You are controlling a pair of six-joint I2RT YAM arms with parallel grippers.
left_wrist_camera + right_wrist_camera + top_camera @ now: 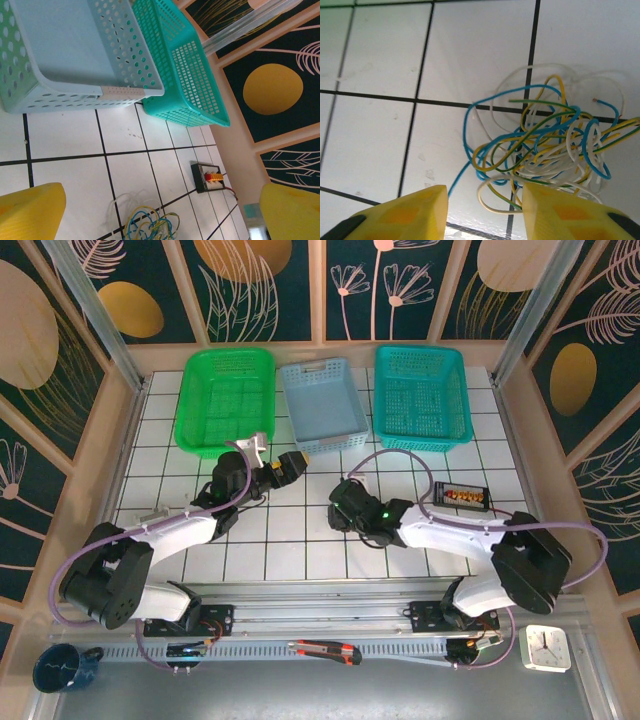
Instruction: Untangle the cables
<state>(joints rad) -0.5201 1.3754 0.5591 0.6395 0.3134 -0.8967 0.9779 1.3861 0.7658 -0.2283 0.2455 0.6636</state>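
Now — left claw [162, 200] wide apart | right claw [484, 194] apart, beside cables [545, 145]

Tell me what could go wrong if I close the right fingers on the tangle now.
1. Several loops of the cables lie just ahead of the fingers of the right gripper; closing may pinch more than one and tighten the knot.
2. The left gripper is open and holds nothing, so the whole tangle could slide across the table instead of separating.

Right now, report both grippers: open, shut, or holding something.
Left gripper: open, holding nothing.
Right gripper: open, with strands at the near edge of the cables lying just ahead of its fingers, not clamped.
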